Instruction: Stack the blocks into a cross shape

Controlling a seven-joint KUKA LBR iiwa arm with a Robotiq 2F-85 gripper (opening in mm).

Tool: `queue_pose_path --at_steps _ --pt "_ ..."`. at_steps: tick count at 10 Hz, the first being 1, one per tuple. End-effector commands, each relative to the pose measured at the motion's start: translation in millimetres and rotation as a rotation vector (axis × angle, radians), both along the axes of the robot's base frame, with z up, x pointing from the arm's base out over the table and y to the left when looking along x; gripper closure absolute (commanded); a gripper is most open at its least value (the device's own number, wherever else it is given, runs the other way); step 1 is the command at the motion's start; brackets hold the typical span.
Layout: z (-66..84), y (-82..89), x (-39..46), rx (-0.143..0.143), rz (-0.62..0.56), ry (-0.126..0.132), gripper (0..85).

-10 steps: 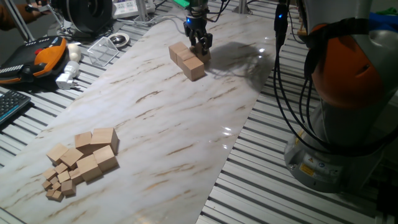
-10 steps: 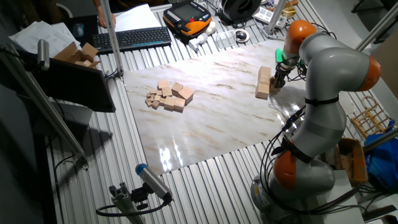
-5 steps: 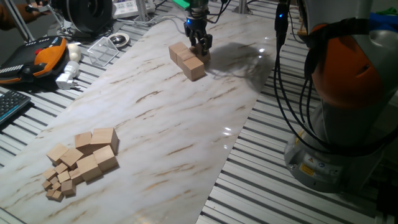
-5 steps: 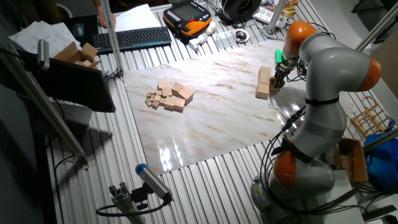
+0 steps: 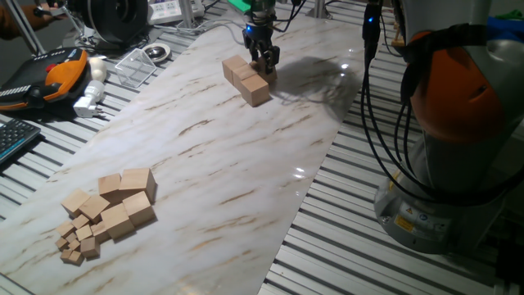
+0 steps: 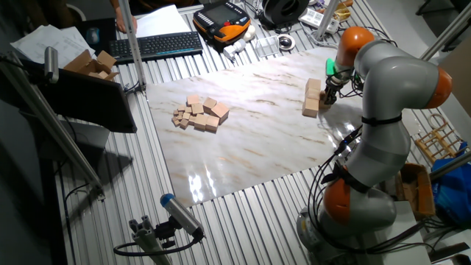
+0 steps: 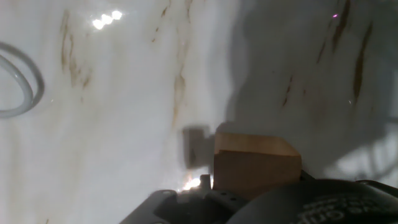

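Nearest, at the front corner of the marble table (image 5: 246,172), lies a loose pile of wooden cubes (image 5: 110,211), big ones mixed with much tinier ones (the small ones sit at the pile's near edge). Further back, well apart from the pile, three blocks (image 5: 246,78) stand touching in a short row on the marble. Just behind the row's near end, the gripper (image 5: 264,61) hangs low with its fingers pointing down. From the hand view, a block (image 7: 255,163) sits close under the gripper, its top face and one side showing; whether the fingers are clamped on it I cannot tell. Beyond the table's far edge lie a keyboard (image 6: 158,46) and an orange pendant (image 6: 224,20).
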State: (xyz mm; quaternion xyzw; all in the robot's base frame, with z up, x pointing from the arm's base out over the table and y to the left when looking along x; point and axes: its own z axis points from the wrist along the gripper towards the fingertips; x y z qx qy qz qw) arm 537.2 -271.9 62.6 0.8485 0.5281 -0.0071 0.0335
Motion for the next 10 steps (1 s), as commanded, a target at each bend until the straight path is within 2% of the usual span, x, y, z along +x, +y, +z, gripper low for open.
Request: queue_pose_path --at_steps 1,3,4,7,8,10 --pt "-0.1 0.0 -0.1 0.000 0.000 0.001 51.0" --pt "0.0 0.0 0.0 -0.003 0.000 0.001 51.0" --pt "0.0 0.0 -0.1 -0.003 0.000 0.003 34.0" --pt "0.2 0.4 0.1 -0.005 0.001 0.004 34.0" --pt "0.2 0.4 0.1 -0.006 -0.002 0.003 17.0" --pt "0.2 0.5 0.1 -0.006 -0.002 0.001 17.0"
